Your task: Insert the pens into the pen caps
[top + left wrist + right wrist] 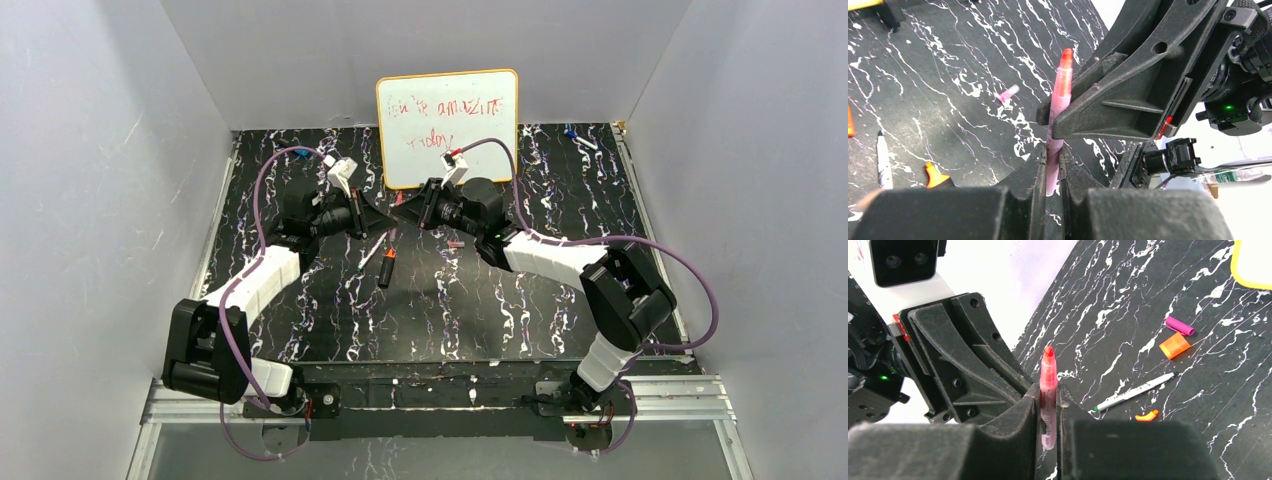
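1. Seen above the table (560,200), just in front of a small whiteboard (447,125): a pink pen (1059,100), uncapped, its red tip bare and pointing away from both wrist cameras.
2. Pinched by both claws at once. Clamped on the barrel by the left gripper (1052,152), jaws closed tight on it. Clasped just beside that, nearer the tip, by the right gripper (1048,392), one finger pressed against each side of the barrel.
3. Most likely held double as a handover or a regrip, so that one claw can let go and fetch a cap while the other keeps the tip clear.
4. Lying loose on the table, none yet fitted: a pink cap (1009,93) near the grip, and a purple cap (1179,325) just beside an orange cap (1173,345). Also down flat: a slim white pen (1135,391) and a black marker (386,268) with an orange end.
5. Both arms stretched forward from their bases, elbows bowed outward, forearms angling in, wrists meeting nose to nose at mid-table.
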Available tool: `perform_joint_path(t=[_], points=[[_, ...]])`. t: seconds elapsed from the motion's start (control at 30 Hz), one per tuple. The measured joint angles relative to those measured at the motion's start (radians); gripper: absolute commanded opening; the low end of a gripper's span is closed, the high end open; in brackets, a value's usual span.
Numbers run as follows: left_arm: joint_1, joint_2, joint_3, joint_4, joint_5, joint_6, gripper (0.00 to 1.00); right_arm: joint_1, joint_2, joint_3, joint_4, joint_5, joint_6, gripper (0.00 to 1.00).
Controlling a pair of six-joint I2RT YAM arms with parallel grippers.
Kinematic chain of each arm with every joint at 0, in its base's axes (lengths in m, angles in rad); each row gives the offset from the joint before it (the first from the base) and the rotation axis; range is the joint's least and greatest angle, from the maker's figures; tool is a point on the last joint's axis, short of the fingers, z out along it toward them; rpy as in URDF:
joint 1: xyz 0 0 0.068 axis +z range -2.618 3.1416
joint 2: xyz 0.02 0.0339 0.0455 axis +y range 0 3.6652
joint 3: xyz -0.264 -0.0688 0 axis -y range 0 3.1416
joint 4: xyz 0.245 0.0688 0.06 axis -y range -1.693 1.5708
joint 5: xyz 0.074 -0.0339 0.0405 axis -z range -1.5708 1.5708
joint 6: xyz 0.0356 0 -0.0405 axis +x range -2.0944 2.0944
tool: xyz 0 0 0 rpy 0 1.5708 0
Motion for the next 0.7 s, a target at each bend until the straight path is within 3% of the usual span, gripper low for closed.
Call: perform_joint_path(t=[0.03, 0.13, 0.27, 0.37, 0.57, 0.63, 0.7], points=[[-0.002, 0.000, -0.003, 0.001, 0.000, 0.000, 0.00, 0.002, 0.001, 0.000, 0.010, -0.005, 0.004, 0.01], [-0.003, 0.001, -0.007, 0.001, -0.002, 0.000, 0.00, 0.005, 0.007, 0.000, 0.010, -0.006, 0.002, 0.01], [-0.010, 0.009, -0.007, 0.000, -0.014, 0.006, 0.38, 0.005, 0.013, 0.000, 0.009, -0.008, 0.005, 0.01], [-0.029, 0.012, -0.007, 0.001, -0.011, 0.004, 0.48, 0.006, 0.014, 0.000, 0.011, -0.006, 0.008, 0.01], [-0.056, 0.021, -0.008, -0.001, -0.013, 0.003, 0.43, 0.011, 0.025, 0.002, 0.018, -0.006, 0.024, 0.01], [-0.055, 0.021, -0.009, -0.002, -0.014, 0.003, 0.31, 0.013, 0.027, 0.002, 0.023, -0.004, 0.027, 0.01], [-0.055, 0.021, -0.009, -0.007, -0.027, 0.008, 0.08, 0.015, 0.028, 0.002, 0.031, -0.005, 0.033, 0.01]])
